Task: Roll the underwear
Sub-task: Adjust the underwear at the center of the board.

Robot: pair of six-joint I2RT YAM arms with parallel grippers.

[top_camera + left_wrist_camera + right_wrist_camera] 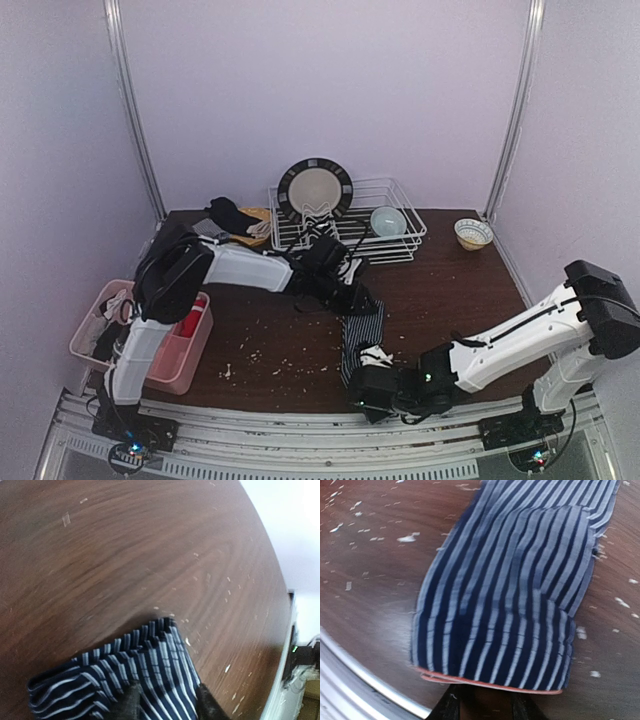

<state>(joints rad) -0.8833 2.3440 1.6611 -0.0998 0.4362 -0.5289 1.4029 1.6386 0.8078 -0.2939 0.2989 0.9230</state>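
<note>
The black-and-white striped underwear lies on the brown table as a long narrow folded strip running away from the near edge. My left gripper is at its far end; in the left wrist view the striped cloth lies flat between the spread fingers. My right gripper is at the near end, open. In the right wrist view the orange-trimmed hem lies right at the fingertips. A red underwear sits in the pink tray.
A wire dish rack at the back holds a plate and a bowl. A second bowl stands at the back right. A dark cloth lies at the back left. Pale crumbs are scattered over the table.
</note>
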